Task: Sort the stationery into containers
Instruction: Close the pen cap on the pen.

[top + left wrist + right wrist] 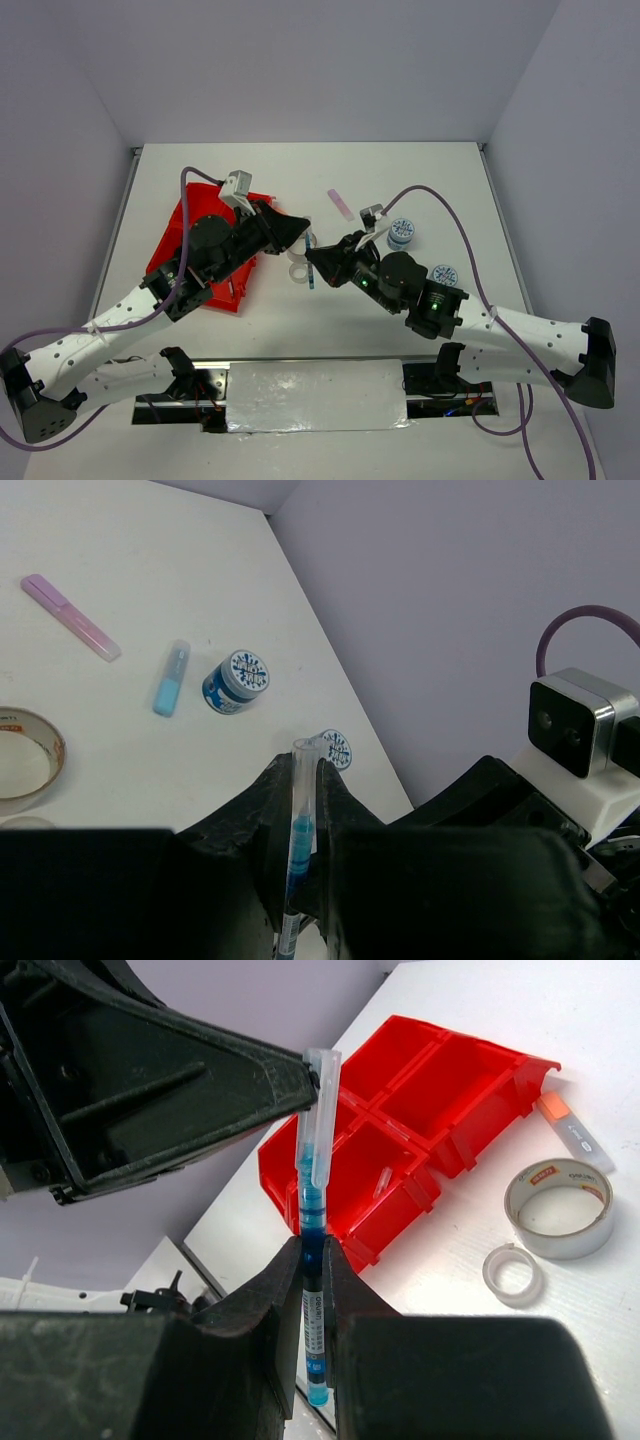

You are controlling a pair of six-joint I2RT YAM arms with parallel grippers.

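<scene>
Centre-frame overhead, left gripper point(300, 780) and right gripper point(312, 1252) both clamp the blue pen point(312, 272), apparently mid-handover; next, the left must let go before the red tray point(168, 250).

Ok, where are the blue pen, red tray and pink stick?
thin blue pen point(311, 1215): right wrist view, barrel.
bright red plastic tray point(490, 1120): right wrist view, wall.
pink stick point(70, 617): left wrist view, middle.

Bright diffuse overhead light; faint soft shadows; sharp.
</scene>
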